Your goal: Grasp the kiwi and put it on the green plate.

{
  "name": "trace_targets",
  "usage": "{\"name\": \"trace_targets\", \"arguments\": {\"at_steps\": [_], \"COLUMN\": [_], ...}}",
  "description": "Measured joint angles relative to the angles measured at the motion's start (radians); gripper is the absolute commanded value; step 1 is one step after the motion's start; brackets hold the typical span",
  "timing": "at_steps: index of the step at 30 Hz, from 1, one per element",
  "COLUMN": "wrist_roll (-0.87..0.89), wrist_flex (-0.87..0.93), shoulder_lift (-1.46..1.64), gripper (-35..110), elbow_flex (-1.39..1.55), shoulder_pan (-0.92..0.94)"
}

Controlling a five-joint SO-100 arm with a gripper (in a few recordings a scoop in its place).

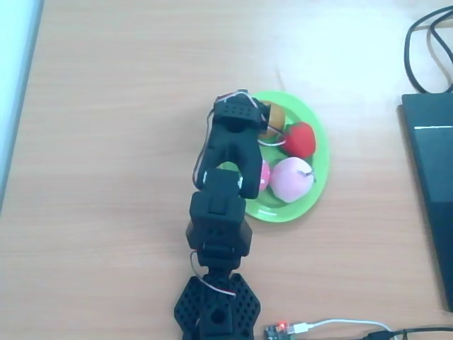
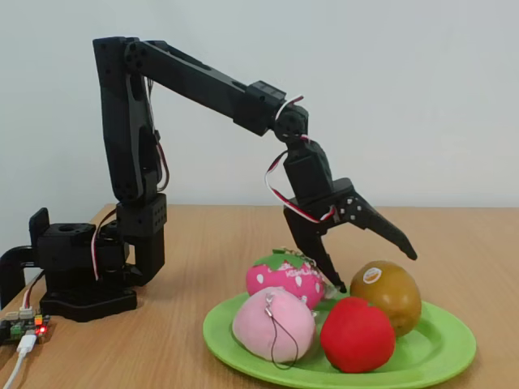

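The small olive-brown toy kiwi is sitting on the bright lime-green plastic plate, and the black gripper is hanging wide open above it, so I think lifting away comes next.

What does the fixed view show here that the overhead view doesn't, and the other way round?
Fixed view only: the gripper is open, with its fingers spread above the kiwi, which rests free on the green plate. Overhead view only: black cables and a dark device at the right edge, plus the plate's place ahead of the arm's base. Both: kiwi, strawberry, pink peach and red fruit all on the plate.
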Motion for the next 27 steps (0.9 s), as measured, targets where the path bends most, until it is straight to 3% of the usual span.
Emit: {"name": "trace_targets", "arguments": {"at_steps": [15, 27], "wrist_roll": [0.037, 0.017], "wrist_flex": [0.072, 0.109], "shoulder_lift": [0.057, 0.086], "gripper": [42, 43], "elbow_flex": [-0.067, -0.066], "shoulder_pan": [-0.081, -0.038]}}
